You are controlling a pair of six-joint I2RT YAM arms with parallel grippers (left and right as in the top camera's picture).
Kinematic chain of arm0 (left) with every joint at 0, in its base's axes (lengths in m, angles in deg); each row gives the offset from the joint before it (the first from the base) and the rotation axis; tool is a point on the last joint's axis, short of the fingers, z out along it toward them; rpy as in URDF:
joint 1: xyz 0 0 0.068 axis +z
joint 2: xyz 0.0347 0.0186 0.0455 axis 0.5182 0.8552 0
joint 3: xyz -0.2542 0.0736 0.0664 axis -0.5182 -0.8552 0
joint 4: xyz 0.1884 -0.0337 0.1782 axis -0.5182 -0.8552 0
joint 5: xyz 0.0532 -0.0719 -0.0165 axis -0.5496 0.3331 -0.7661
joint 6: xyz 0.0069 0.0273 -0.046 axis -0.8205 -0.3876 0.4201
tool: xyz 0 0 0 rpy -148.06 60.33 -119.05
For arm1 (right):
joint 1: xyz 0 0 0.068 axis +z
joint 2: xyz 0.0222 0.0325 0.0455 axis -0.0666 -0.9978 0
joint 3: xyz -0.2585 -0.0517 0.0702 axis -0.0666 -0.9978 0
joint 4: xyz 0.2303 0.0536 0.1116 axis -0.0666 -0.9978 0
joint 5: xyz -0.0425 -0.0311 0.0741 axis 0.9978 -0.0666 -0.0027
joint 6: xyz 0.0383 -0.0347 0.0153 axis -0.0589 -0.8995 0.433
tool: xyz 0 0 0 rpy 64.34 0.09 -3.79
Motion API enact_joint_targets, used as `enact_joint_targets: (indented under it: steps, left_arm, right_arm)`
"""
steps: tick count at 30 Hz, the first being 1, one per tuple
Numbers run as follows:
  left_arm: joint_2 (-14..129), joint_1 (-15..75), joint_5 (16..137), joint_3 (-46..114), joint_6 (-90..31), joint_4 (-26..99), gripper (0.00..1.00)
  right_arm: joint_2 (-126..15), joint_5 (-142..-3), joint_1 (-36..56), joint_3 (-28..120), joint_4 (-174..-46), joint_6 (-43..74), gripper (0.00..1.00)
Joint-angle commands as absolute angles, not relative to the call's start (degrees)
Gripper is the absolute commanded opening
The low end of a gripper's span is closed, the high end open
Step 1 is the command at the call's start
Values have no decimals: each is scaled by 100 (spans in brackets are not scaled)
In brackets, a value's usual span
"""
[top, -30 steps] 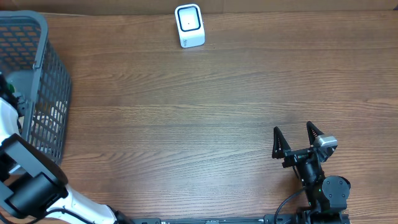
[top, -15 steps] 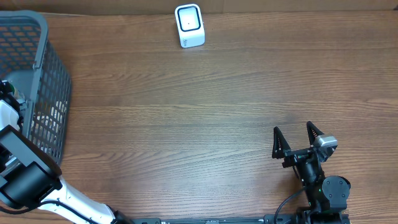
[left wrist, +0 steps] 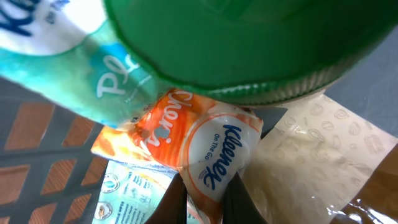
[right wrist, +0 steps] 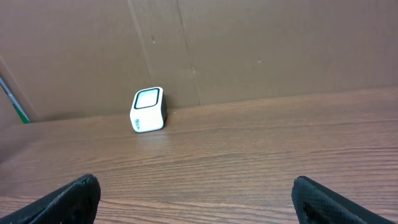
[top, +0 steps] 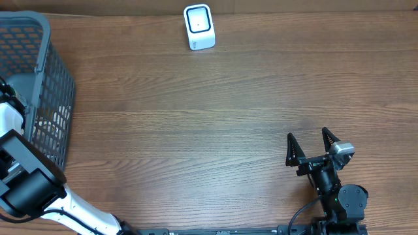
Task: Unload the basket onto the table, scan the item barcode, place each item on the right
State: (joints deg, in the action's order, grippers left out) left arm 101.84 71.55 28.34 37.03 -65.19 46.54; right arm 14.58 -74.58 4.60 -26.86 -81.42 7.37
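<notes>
Orange-and-white film wrapped the Kleenex pack (left wrist: 214, 146), which lay in the basket (top: 55, 111) under a green lid (left wrist: 249, 43). We judged it light, soft and slippery, best pinched at an end. Our left gripper (left wrist: 205, 200) was clamped on its lower end; the right gripper (top: 308, 137) stood open.

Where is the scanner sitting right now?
Overhead, the white scanner stands at the far edge of the table, right of the grey basket; the right wrist view shows it by the cardboard wall.
</notes>
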Motion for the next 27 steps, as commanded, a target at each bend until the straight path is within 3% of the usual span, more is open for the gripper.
enact_joint_targets:
  steps: [1,10,17,18,21,27]
  left_arm:
    - [9563,7103,2591,3705,-6091,4654,4]
    - [8252,7092,3334,3705,-5463,4359,4]
    - [8027,7105,4023,3703,-5444,4088,4]
    - [8053,7107,4023,3703,-5424,4021,9]
    - [8206,7157,4023,3700,-5136,3900,45]
    - [8684,7367,4023,3700,-4416,3881,68]
  right_arm:
    - [1526,-7432,444,-2748,-8109,715,100]
    - [1526,-7430,444,-2748,-8109,715,100]
    - [1526,-7432,444,-2748,-8109,715,100]
    - [1526,-7430,444,-2748,-8109,715,100]
    - [1526,-7432,444,-2748,-8109,715,100]
    - [1526,-7430,444,-2748,-8109,713,100]
